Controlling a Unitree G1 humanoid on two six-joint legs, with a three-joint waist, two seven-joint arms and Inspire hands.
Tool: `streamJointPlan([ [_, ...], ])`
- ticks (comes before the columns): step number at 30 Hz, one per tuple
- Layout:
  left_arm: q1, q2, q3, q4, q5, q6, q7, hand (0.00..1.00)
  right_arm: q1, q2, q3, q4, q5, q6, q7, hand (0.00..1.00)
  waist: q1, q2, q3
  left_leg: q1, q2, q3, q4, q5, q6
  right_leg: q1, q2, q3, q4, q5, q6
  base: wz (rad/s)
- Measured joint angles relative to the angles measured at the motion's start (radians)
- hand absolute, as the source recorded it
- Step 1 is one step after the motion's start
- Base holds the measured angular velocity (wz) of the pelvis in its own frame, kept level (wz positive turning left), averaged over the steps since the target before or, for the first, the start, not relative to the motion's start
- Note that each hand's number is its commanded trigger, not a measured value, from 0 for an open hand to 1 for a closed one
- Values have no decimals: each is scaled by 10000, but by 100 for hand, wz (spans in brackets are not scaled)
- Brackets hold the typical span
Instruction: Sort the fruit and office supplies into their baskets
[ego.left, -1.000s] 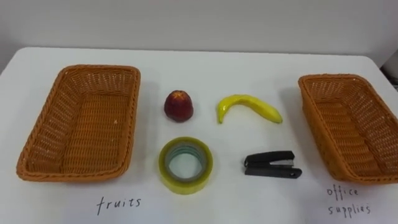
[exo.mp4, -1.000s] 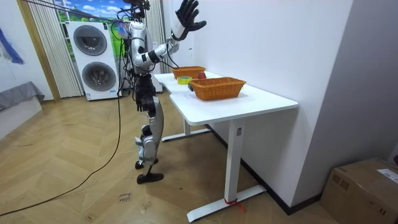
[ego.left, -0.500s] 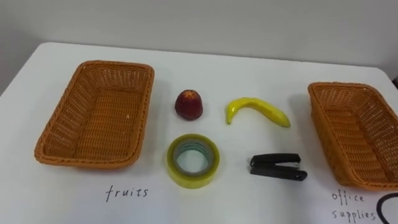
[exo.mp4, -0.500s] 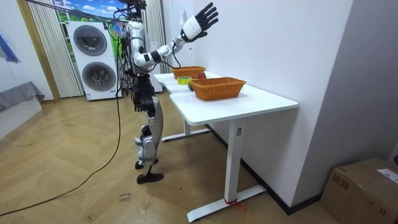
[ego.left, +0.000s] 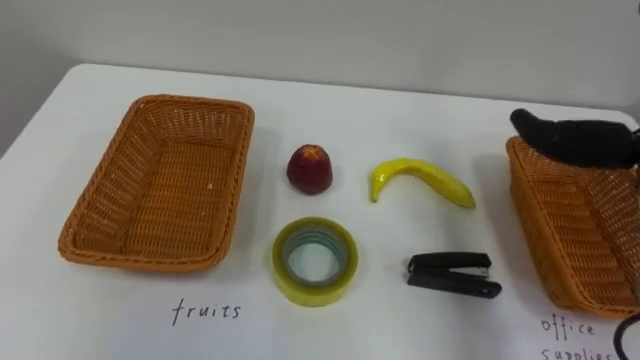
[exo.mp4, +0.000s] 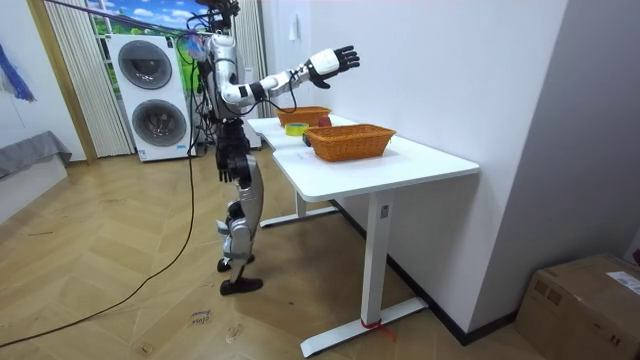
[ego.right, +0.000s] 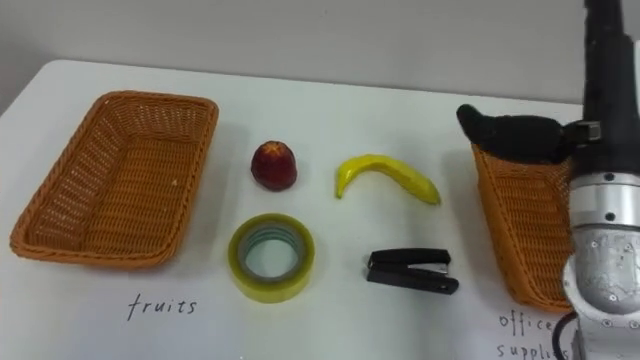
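Right hand (ego.right: 507, 136) lowered above right basket (ego.right: 515, 235) rim.

- Even, diffuse light from overhead; the white table (ego.left: 400, 100) is bright with no hot spots.
- Shadows are soft and short: a thin dark edge sits under the tape roll (ego.left: 315, 262), stapler (ego.left: 452, 274) and banana (ego.left: 420, 182), on their near sides.
- The left basket (ego.left: 95, 195) is evenly lit inside.
- The right hand (ego.right: 510, 135) reads as a dark shape over the right basket (ego.right: 530, 230), with faint highlights.
- In the room view the wood floor (exo.mp4: 100, 220) is bright with a mild sheen, and there is soft shade under the table.
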Motion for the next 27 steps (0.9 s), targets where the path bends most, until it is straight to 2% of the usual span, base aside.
streamJointPlan([
  [4, 6, 54, 0, 0, -6, 10, -159, 0, 0, -115, 228, -2, -121, 215, 740, 0, 35, -21, 6, 5, 77, 2, -10, 0, 0, 19, -14, -7, -142, 65, 3, -1],
  [8, -159, 136, -3, 45, -7, 4, -171, 0, 0, -449, 738, 0, -96, 367, 1822, 0, 188, -50, 5, -2, 89, -3, -2, 1, -2, 7, -6, -16, -139, 96, 0, -1],
  [15, -247, 233, -1, -40, -8, 19, -192, 0, 1, -471, 762, 417, -174, 548, 3138, 0, 293, -182, 18, -141, 87, -135, 177, 0, -1, -13, -12, -41, -129, 122, -9, 4],
  [25, -430, 330, 7, -39, 10, 105, -404, 0, 30, -470, 762, 455, -905, 780, 4646, 0, 267, -176, 24, -275, 118, -128, 313, -4, -4, -30, 4, -117, -131, 160, -41, 0],
  [27, -494, 382, 14, -36, 5, 194, -403, 0, 30, -470, 762, 443, -1015, 975, 5033, 0, 278, -168, 21, -286, 120, -124, 313, -5, -4, -23, 7, -114, -123, 160, -42, 0],
])
